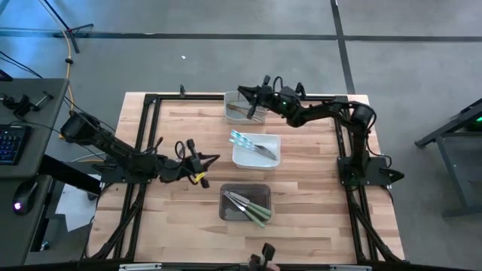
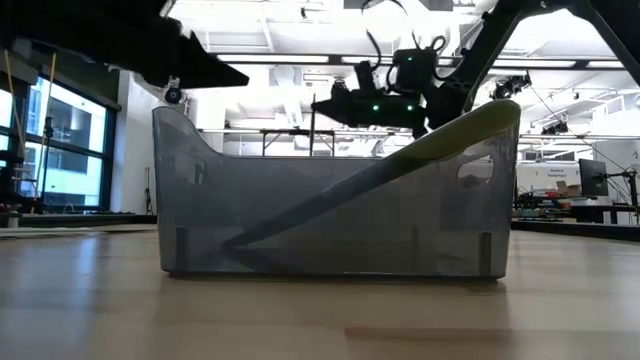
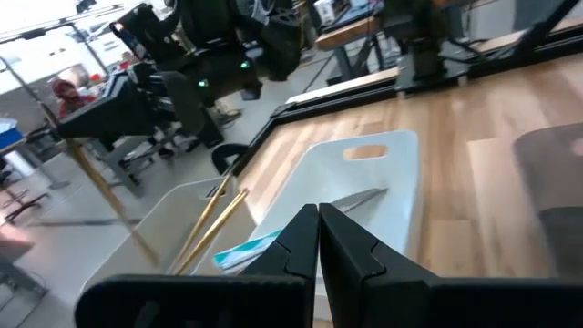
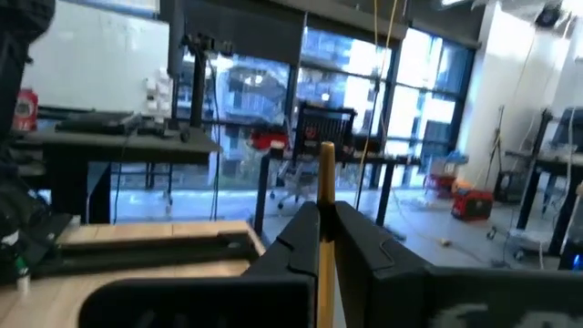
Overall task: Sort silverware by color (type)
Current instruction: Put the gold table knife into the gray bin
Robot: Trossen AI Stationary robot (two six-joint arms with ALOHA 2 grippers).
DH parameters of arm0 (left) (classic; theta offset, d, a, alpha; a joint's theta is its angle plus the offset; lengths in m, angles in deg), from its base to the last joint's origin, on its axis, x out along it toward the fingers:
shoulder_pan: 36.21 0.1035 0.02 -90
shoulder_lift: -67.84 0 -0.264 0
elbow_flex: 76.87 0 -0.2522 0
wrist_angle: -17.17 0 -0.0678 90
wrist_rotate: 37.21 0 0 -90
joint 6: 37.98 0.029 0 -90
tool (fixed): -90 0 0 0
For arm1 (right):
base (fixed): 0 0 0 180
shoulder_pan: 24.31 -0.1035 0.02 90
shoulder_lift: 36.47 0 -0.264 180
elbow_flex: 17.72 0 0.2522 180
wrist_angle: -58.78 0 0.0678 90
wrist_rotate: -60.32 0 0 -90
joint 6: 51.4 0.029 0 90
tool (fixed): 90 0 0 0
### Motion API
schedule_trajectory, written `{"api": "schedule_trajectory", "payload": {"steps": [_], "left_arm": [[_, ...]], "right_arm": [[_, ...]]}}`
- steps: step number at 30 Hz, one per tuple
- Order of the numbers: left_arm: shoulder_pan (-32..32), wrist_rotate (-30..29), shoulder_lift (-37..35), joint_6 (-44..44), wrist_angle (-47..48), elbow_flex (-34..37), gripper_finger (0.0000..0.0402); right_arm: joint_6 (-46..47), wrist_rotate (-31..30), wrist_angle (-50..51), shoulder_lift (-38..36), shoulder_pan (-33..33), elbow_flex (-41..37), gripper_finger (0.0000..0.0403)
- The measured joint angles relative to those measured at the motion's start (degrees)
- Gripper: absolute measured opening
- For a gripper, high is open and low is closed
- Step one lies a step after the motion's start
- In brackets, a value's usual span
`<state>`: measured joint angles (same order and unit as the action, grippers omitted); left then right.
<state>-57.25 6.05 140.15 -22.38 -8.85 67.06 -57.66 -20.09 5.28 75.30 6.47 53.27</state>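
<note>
right hand around tan-handled utensil

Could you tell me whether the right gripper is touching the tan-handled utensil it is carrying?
Touching. In the right wrist view the right gripper has its fingers closed on the tan handle, which rises between them with no gap.

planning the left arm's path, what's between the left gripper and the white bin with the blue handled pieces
In the high view, only bare wooden table lies between the left gripper and the white bin holding the blue-handled silverware.
</note>
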Motion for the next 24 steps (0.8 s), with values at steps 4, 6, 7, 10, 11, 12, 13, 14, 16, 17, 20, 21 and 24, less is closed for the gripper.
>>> {"api": "schedule_trajectory", "payload": {"steps": [4,6,7,10,11,12,13,14,16,17,20,21,24], "left_arm": [[2.2,1.4,0.0,0.0,0.6,0.0,0.0003],[2.8,1.8,0.0,0.1,0.9,0.0,0.0003],[3.1,1.8,0.0,0.0,0.9,0.0,0.0003],[3.4,1.9,0.0,-0.3,1.0,0.0,0.0003],[3.4,2.0,0.0,-0.4,1.0,0.0,0.0003],[3.4,2.2,0.0,-0.5,1.0,0.0,0.0003],[3.4,2.5,0.0,-0.5,1.0,0.0,0.0003],[3.4,2.7,0.0,-0.9,1.0,0.0,0.0003],[3.4,2.7,0.0,-1.5,1.1,0.0,0.0003],[3.4,2.7,0.0,-1.7,1.2,0.0,0.0003],[3.4,2.7,0.0,-2.3,1.4,0.0,0.0003],[3.4,2.7,0.0,-2.7,1.7,0.0,0.0003],[3.4,2.7,0.0,-3.5,2.5,0.0,0.0003]], "right_arm": [[0.0,0.0,3.8,0.5,0.0,0.9,0.0000],[-0.7,0.0,5.0,0.5,0.0,0.9,0.0000],[-1.2,0.0,6.0,0.5,0.0,0.9,0.0000],[-1.4,0.0,9.9,0.5,0.0,0.9,0.0000],[-1.5,-0.1,11.3,0.5,0.0,0.9,0.0000],[-1.6,0.0,12.3,0.5,0.0,0.9,0.0000],[-2.0,0.0,12.6,0.4,0.0,0.8,0.0000],[-2.6,0.0,12.4,0.3,-0.1,0.4,0.0000],[-3.1,-0.1,12.1,0.3,-0.3,-0.2,0.0000],[-3.2,-0.1,11.9,0.3,-0.4,-0.4,0.0000],[-3.2,0.0,12.4,0.3,-0.4,-0.7,0.0000],[-3.2,-0.1,12.6,0.3,-0.3,-0.7,0.0000],[-3.3,0.0,13.4,0.2,-0.4,-0.7,0.0000]]}}
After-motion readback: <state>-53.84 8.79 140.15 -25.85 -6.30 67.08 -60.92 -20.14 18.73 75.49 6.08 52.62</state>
